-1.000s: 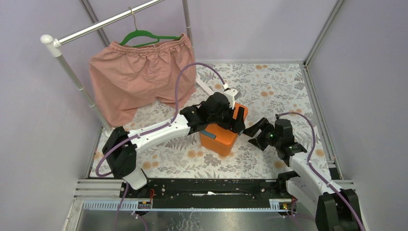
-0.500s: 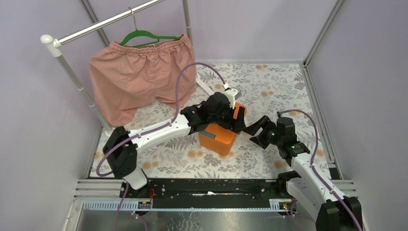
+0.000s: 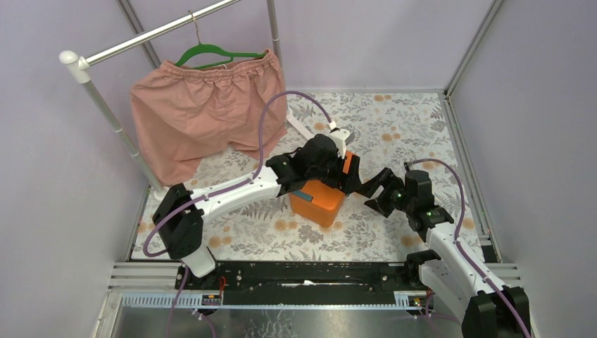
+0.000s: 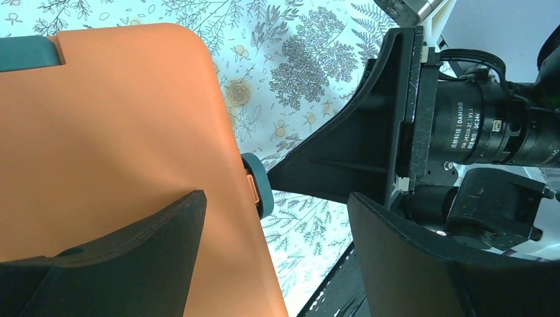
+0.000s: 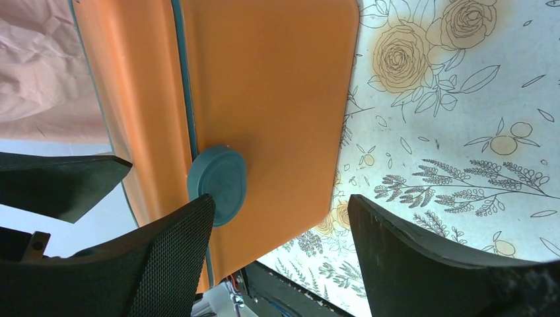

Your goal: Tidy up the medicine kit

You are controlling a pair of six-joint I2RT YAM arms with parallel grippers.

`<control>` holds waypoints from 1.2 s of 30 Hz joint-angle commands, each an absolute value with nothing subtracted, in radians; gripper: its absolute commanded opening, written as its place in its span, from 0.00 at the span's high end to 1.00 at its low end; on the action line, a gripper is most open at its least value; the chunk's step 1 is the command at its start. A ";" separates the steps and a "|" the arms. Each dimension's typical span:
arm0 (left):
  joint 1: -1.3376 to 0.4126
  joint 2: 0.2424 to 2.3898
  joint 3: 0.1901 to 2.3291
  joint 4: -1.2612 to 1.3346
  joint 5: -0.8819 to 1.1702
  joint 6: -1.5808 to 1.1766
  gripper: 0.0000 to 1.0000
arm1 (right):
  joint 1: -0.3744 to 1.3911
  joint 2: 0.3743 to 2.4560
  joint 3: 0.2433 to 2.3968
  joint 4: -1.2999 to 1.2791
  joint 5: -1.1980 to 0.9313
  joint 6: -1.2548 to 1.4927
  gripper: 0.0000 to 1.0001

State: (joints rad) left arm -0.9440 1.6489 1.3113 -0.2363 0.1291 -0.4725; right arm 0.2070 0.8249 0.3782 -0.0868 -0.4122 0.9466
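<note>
The medicine kit [image 3: 318,201], an orange box with its lid down, stands mid-table on the floral cloth. My left gripper [image 3: 336,172] hovers over its far right corner. In the left wrist view the left gripper [image 4: 274,264] is open, one finger over the orange lid [image 4: 112,132] and the other past its edge. A dark teal latch [image 4: 23,53] shows at the lid's corner. My right gripper [image 3: 367,186] is close against the box's right side. It [image 5: 284,251] is open, with a round teal knob [image 5: 218,185] on the box's side just beside its left finger.
Pink shorts [image 3: 204,105] hang from a green hanger on a metal clothes rack [image 3: 105,105] at the back left. A white strip [image 3: 299,127] lies behind the box. Pale lavender walls enclose the table, and a black rail [image 3: 303,274] runs along the near edge.
My right gripper is still close against the box's right side, its jaws a little wider. The box has shifted slightly left.
</note>
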 commanded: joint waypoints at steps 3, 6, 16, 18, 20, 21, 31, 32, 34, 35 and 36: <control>-0.962 1.694 1.297 -0.283 0.157 -0.471 0.13 | 0.207 0.823 0.435 -0.035 -0.480 0.949 0.16; -0.965 1.688 1.274 -0.277 0.158 -0.477 0.13 | 0.207 0.835 0.428 -0.023 -0.489 0.952 0.16; -0.986 1.686 1.220 -0.254 0.170 -0.501 0.14 | 0.206 0.842 0.404 0.073 -0.512 0.996 0.14; -0.989 1.686 1.213 -0.248 0.171 -0.504 0.14 | 0.207 0.843 0.406 0.080 -0.514 0.997 0.14; -0.990 1.687 1.207 -0.245 0.174 -0.507 0.14 | 0.207 0.851 0.403 0.092 -0.521 0.998 0.14; -0.991 1.687 1.204 -0.242 0.176 -0.508 0.14 | 0.207 0.858 0.399 0.097 -0.524 1.000 0.13; -0.976 1.656 1.256 -0.259 0.132 -0.506 0.14 | 0.207 0.798 0.425 -0.075 -0.418 0.927 0.13; -0.969 1.648 1.278 -0.262 0.131 -0.506 0.14 | 0.206 0.782 0.429 -0.087 -0.405 0.923 0.13; -0.958 1.635 1.322 -0.274 0.130 -0.504 0.14 | 0.207 0.762 0.437 -0.102 -0.393 0.920 0.12; -0.952 1.629 1.346 -0.281 0.130 -0.502 0.14 | 0.207 0.753 0.438 -0.110 -0.384 0.921 0.12; -0.945 1.622 1.370 -0.290 0.130 -0.499 0.14 | 0.207 0.743 0.439 -0.120 -0.374 0.924 0.12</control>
